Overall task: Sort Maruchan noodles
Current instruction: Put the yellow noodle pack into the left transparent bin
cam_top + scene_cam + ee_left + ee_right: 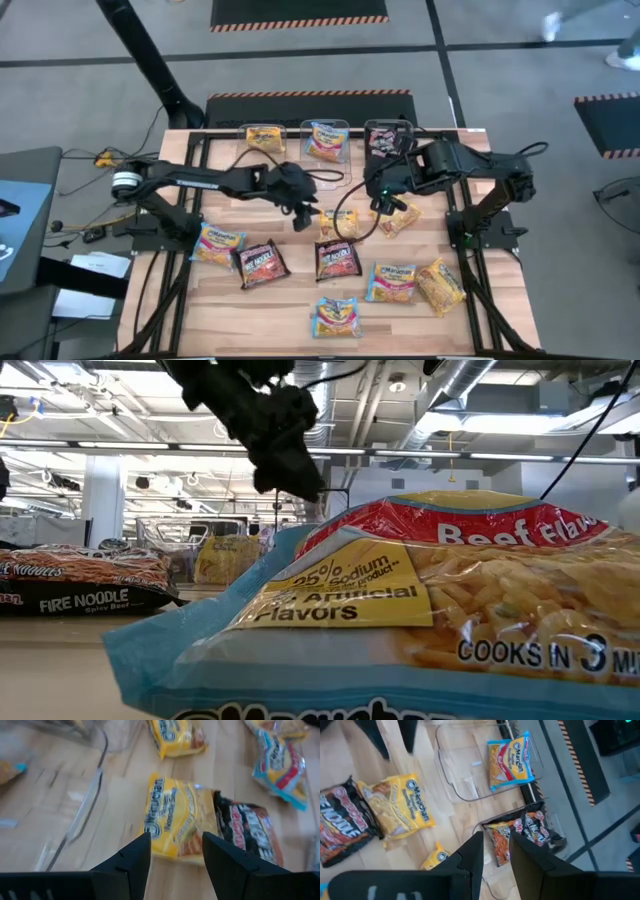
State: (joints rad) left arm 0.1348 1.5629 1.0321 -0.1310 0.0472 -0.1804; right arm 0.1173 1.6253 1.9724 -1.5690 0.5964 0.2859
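Observation:
Maruchan noodle packets lie flat across the wooden table (300,300). A yellow-orange packet (175,817) lies mid-table, its edge against a black-red one (247,832). My left gripper (175,852) hovers open above and just left of the yellow packet, one finger toward either side, touching nothing. My right gripper (495,852) hangs open and holds nothing, above the table's right half, looking down on the right bin (385,128) with a black-red packet (520,832) in it. A second yellow packet (400,218) lies below it.
Three clear bins stand along the far edge: the left (262,137) holds a yellow packet, the middle (327,140) a light blue one. Several more packets lie toward the near edge, among them a black-red one (262,265) and a light blue one (400,620).

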